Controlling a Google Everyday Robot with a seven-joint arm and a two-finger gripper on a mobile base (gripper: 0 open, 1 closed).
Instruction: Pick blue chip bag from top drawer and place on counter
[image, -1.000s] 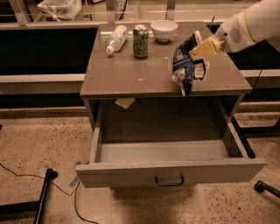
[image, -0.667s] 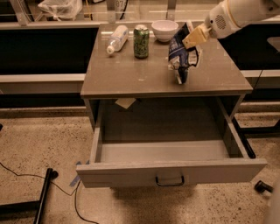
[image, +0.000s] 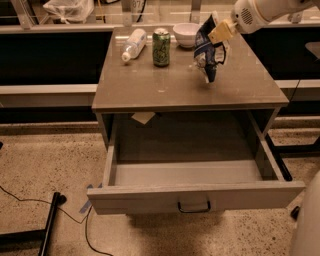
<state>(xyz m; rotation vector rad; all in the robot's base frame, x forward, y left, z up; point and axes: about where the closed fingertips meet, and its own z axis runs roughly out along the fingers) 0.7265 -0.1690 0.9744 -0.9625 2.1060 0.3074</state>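
Over the last second the hand (image: 220, 34) has carried the small crumpled dark-blue foil chip bag (image: 206, 50) from near the front side edge of the flat grey-brown counter (image: 165, 87) further back and inward. The hand is opening to let go of the bag's top edge. The bag hangs straight below the hand, lower tip just over the counter surface; cannot tell whether it touches. The white bowl (image: 186, 34) sits just beside the hand, the green can (image: 161, 47) beyond it, and the clear plastic bottle (image: 134, 44) lies further out the same way. The wide grey-brown top drawer (image: 195, 199) is pulled open, well below and in front of the hand, with nothing visible inside. Judgement: the pick is done and the bag is already over the counter, and the release is under way. Risk: the bag is light and top-heavy, and it may tip toward the bowl on release.
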